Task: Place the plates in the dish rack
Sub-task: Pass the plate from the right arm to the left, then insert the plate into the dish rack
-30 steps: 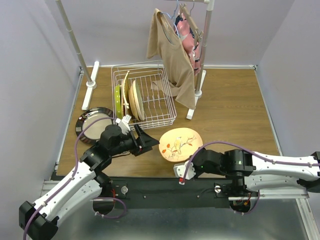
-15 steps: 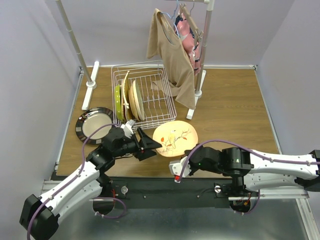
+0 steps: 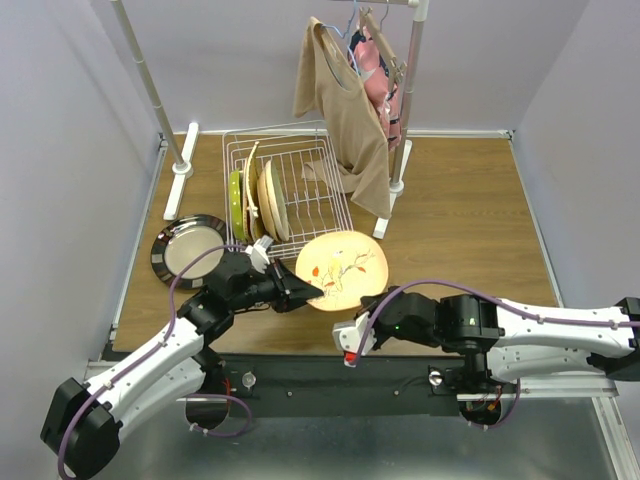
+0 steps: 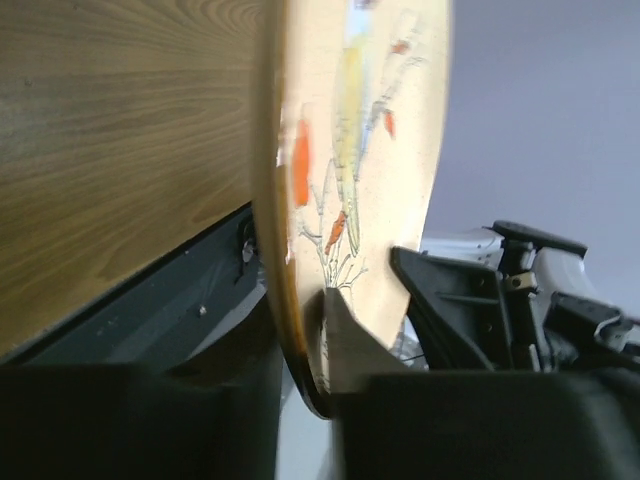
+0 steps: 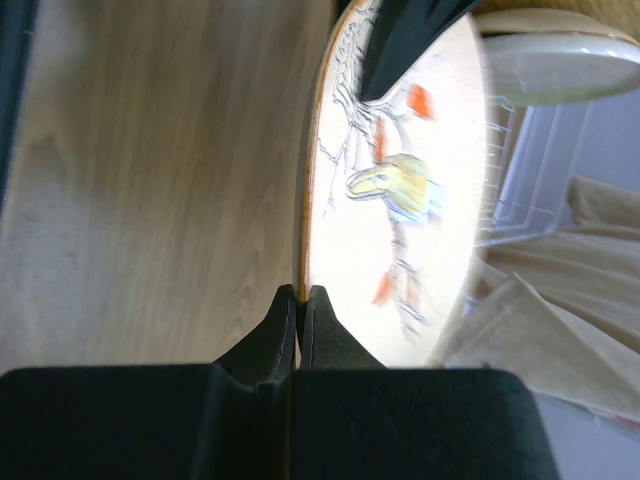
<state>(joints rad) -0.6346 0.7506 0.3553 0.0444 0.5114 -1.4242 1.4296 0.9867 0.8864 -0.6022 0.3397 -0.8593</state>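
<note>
- Round peach plate painted with a bird on a branch (image 3: 343, 268): held tilted off the brown wooden table (image 3: 460, 210), just in front of the white wire dish rack (image 3: 322, 205). It is close to the rack's front rim but not yet in a slot.
- Left gripper (image 3: 303, 293): fingers pinch the plate's left rim. The wrist view shows the rim sandwiched, with one pad (image 4: 350, 345) on the painted face.
- Right gripper (image 5: 298, 300): fingers drawn almost together on the plate's near rim, with the thin edge between them. From overhead its tips are hard to make out, so this reading rests on the wrist view.
- Judgement: the double grip looks like a handover or re-orienting step. The plate has to stand on edge to fit between the prongs.
- Upright lime, cream and beige plates (image 3: 262, 200) fill the rack's left side. The wires to their right are the likely target.
- Round dark-rimmed beige plate (image 3: 187, 248): flat on the table left of the rack, not yet loaded.
- Risk: one grip must let go before the other pulls, or the rim gets levered.
</note>
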